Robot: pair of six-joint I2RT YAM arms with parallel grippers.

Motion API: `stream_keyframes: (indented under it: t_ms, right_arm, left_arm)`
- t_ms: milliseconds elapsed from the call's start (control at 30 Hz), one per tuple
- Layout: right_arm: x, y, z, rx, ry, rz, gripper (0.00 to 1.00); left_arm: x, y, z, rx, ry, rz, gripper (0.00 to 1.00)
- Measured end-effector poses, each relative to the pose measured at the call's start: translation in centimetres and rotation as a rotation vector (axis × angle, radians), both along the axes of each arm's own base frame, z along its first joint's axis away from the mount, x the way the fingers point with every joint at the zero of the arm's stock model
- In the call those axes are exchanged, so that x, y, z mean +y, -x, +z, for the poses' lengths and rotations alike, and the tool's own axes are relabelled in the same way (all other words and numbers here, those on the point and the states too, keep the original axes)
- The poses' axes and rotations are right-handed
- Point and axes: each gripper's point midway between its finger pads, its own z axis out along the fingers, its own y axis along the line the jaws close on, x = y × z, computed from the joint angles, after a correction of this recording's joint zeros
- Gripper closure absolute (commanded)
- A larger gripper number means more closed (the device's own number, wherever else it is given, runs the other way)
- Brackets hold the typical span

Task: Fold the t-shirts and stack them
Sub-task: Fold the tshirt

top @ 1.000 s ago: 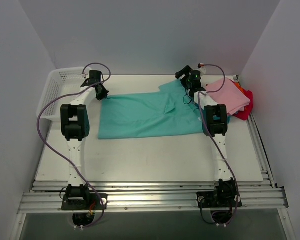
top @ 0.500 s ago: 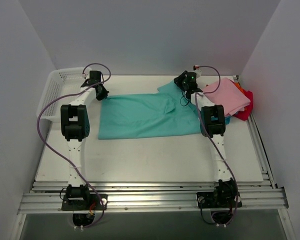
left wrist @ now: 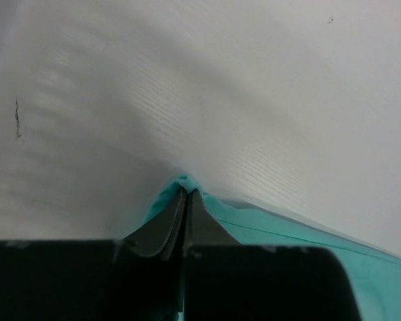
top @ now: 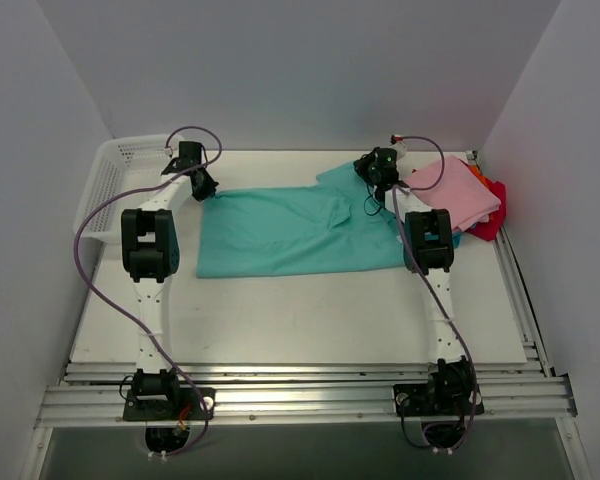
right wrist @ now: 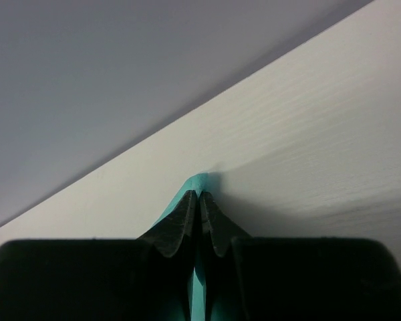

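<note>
The teal-green t-shirt (top: 280, 235) lies spread flat on the tabletop (top: 300, 320), toward the back. The left gripper (top: 202, 186) is pinched tight on the shirt's far left corner. The right gripper (top: 375, 170) is pinched tight on the far right corner, by a sleeve.

The first worry is the hold. In the wrist views, only a tiny tip of teal cloth pokes out past the left gripper (left wrist: 187, 194) and the right gripper (right wrist: 199, 195). That is a very small bite — a quick tug could pull the cloth right out, and that corner would flop down.

The second worry is the two arms not moving together. If one lifts or pulls faster than the other, the shirt would likely twist and the fold would come out crooked.

The third worry is the pile next door. The pink shirt (top: 455, 190) sits just beside the right gripper, with the red shirt (top: 490, 222) and orange shirt (top: 492, 185) peeking out under it. A wide swing could bump that pile and mess it up.

The white basket (top: 115, 185) is near the left arm too — a big move that way could knock it.
</note>
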Motion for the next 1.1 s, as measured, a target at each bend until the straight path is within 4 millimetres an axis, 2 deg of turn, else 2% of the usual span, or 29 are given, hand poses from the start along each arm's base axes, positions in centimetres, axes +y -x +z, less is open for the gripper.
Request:
stream_keyframes:
  t_ms: [267,467,567,833,967,1100]
  right_arm:
    - [-1.4,0.8,0.4,0.012,0.003,-0.012,1.0]
    - [-1.6,1.7,2.7,0.001,0.0,-0.007,1.0]
    - [-1.6,2.2,4.7,-0.02,-0.004,-0.002,1.0]
    - [-1.5,3.4,9.6,-0.09,-0.015,0.009,1.0]
    - [-1.5,4.5,10.3,-0.095,-0.017,0.016,1.0]
    - [-1.6,5.7,9.8,-0.082,-0.019,0.018,1.0]
  left_arm:
    - [-0.5,-0.1,0.2,-0.026,0.029,-0.031,0.98]
    - [-0.3,1.7,0.6,-0.009,0.023,-0.037,0.98]
    - [0.0,2.3,1.8,-0.018,0.018,-0.037,0.98]
    - [1.2,2.2,7.4,-0.127,0.011,-0.019,0.98]
    - [1.7,2.5,8.6,-0.158,0.006,-0.008,0.98]
    - [1.9,4.0,8.3,-0.138,0.002,-0.008,0.98]
